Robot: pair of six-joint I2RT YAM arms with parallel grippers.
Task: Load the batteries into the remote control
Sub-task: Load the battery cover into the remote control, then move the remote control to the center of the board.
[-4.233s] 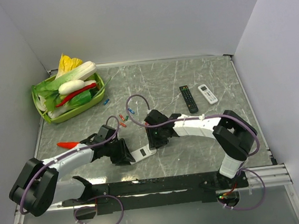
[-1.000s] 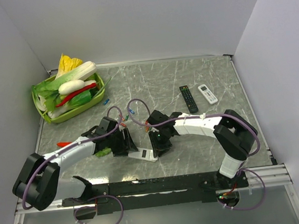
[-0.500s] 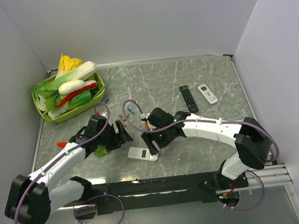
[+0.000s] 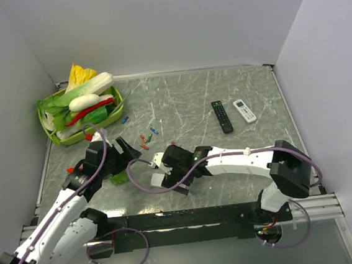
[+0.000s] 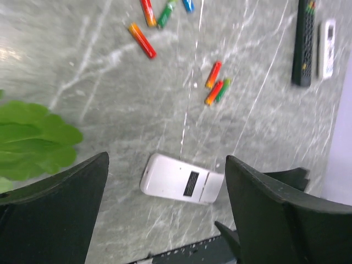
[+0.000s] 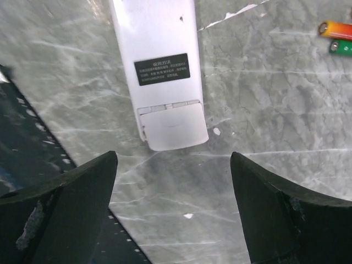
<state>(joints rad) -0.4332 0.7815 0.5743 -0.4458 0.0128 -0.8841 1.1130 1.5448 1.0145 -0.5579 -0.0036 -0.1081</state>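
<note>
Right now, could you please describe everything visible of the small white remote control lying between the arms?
The remote control is a short, white, plastic-looking rectangle with rounded corners, lying flat, back up, on the grey marbled table. A black label sits mid-back; the battery cover appears partly open. Nothing visibly touches it.

White remote control; batteries red-orange, green, perhaps blue.

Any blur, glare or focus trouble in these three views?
Top external: evenly lit and sharp, with soft shadows on the table. Left wrist: the remote control is clear enough, the near fingers are dark and soft-edged, and there is pale glare at the left edge. Right wrist: the remote control is sharp, but the label print is too small to read.
</note>
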